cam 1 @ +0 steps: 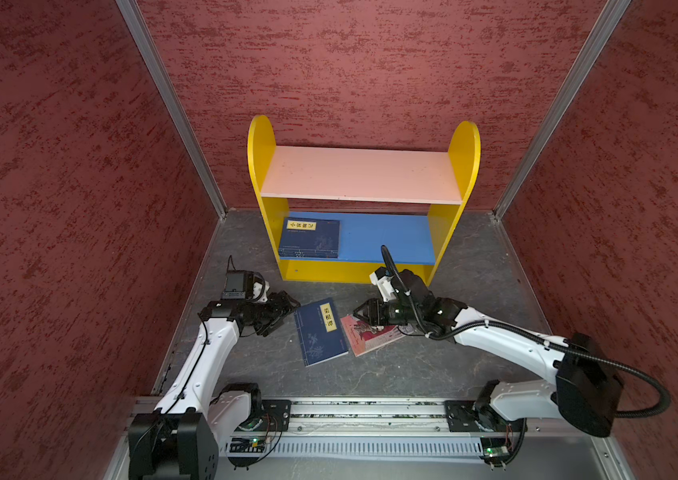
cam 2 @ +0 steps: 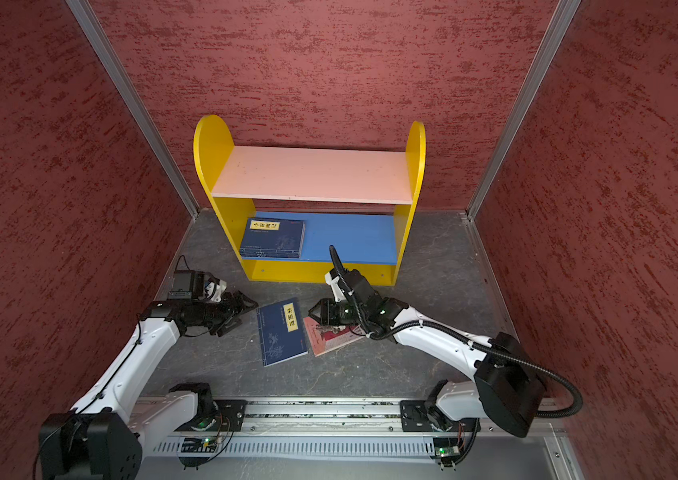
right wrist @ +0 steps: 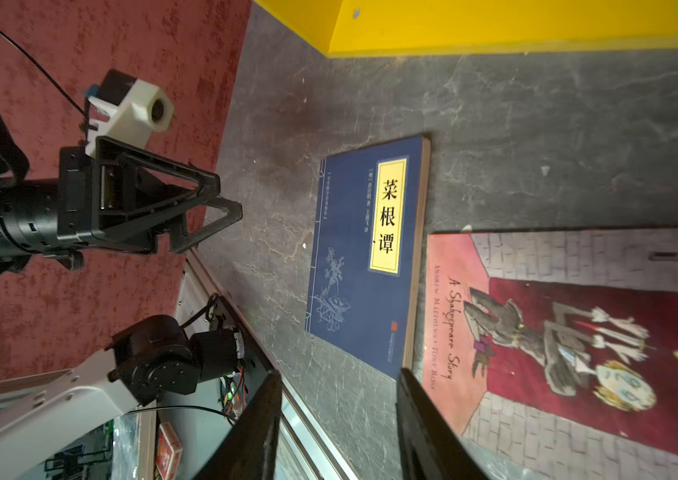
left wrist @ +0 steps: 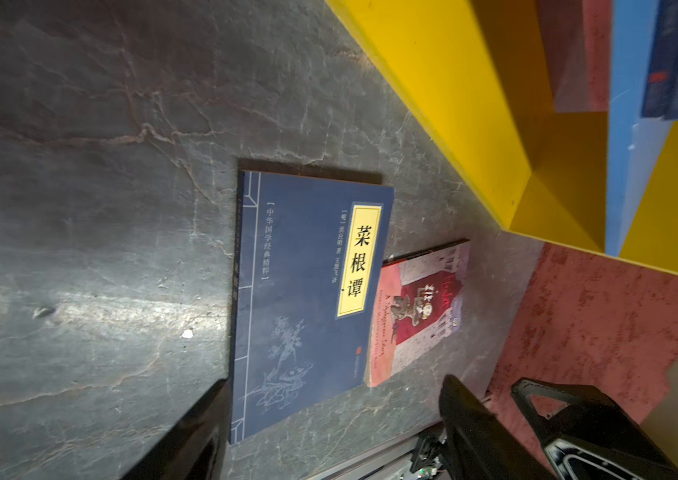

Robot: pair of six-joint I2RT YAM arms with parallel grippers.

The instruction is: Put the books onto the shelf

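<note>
Navy bk edge beside pink bk

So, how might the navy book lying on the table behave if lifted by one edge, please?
The navy book looks thin, so it would probably sag. Lying flat on the smooth table, it may slide when nudged.

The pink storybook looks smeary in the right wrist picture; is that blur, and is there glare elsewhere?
Right wrist view: the pink storybook goes soft close to the lens, while the navy book reads sharp. Left wrist view: a pale glare streak crosses the dark tabletop.
</note>
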